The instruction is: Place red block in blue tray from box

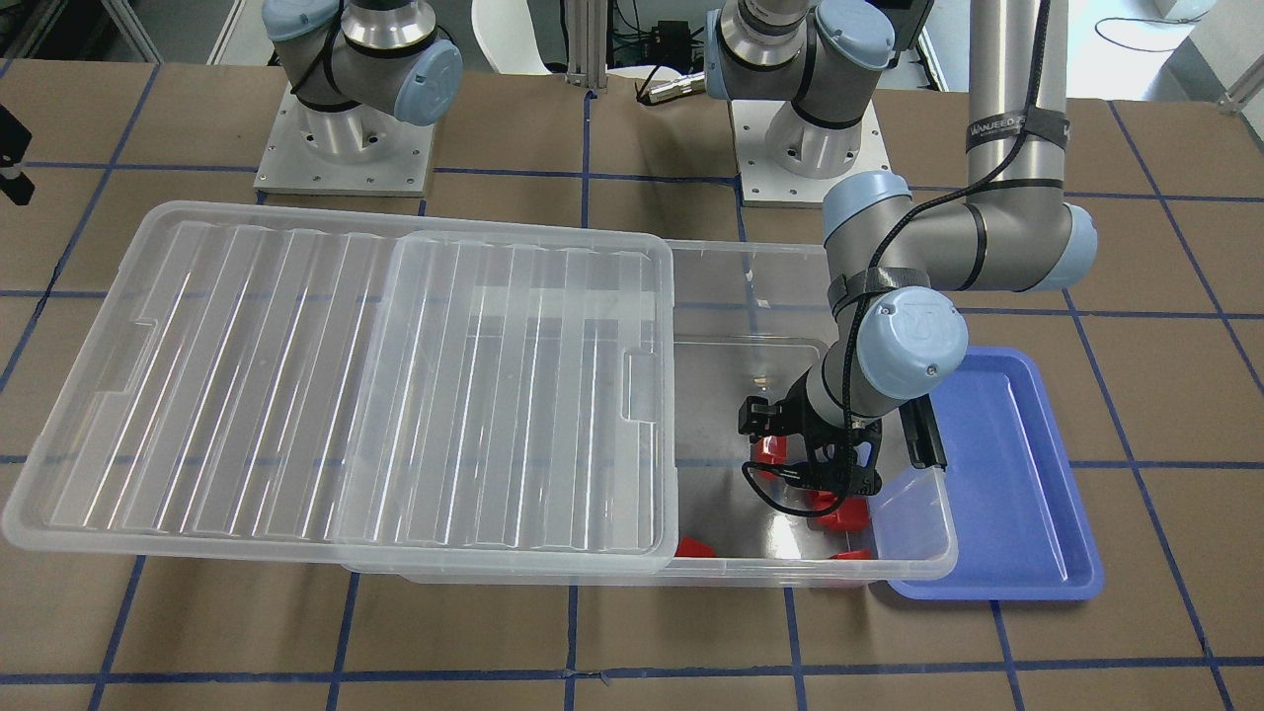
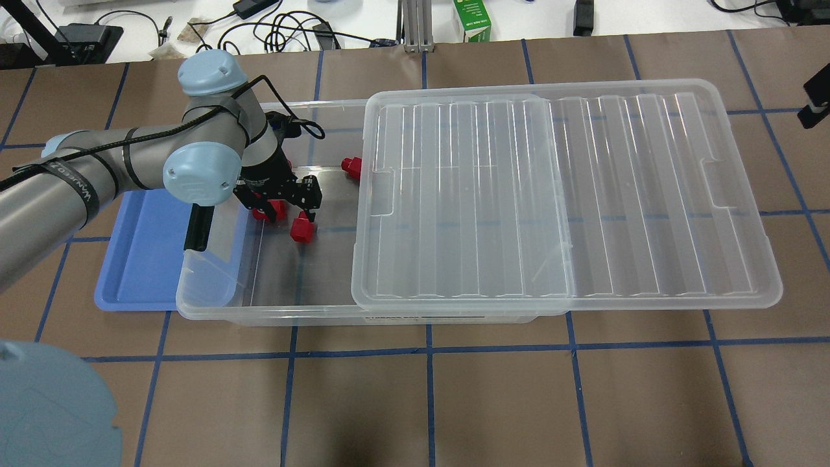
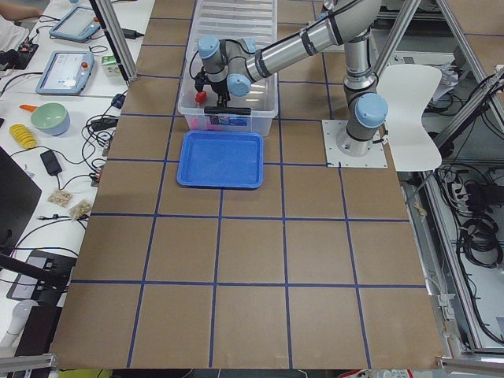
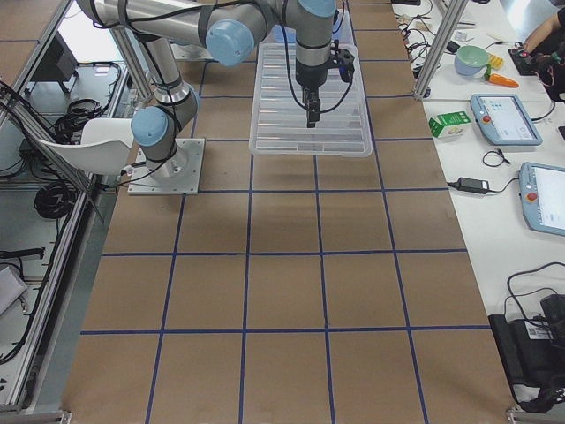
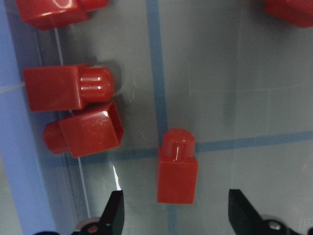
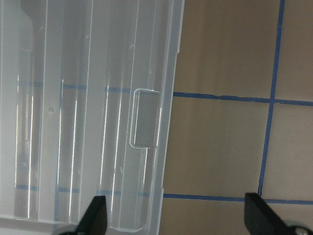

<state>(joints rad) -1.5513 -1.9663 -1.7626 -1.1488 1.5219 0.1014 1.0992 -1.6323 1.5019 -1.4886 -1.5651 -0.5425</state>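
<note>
The clear box (image 2: pixel 214 305) lies on the table with its ribbed lid (image 2: pixel 551 194) slid off to the right, so its left end is uncovered. Several red blocks lie on its floor. My left gripper (image 5: pixel 177 215) is open inside the box, low over them. In the left wrist view one red block (image 5: pixel 177 171) lies between and just ahead of the fingertips, ungripped; it also shows in the overhead view (image 2: pixel 301 230). The blue tray (image 2: pixel 142 259) sits empty against the box's left end. My right gripper (image 6: pixel 178 218) is open, high over the lid's far edge.
Two more red blocks (image 5: pixel 66 88) (image 5: pixel 88 129) lie close to the box's wall beside the left finger. Another red block (image 2: pixel 352 167) sits near the lid's edge. The black latch (image 2: pixel 196 227) hangs on the box's end by the tray. Brown table with blue tape lines around.
</note>
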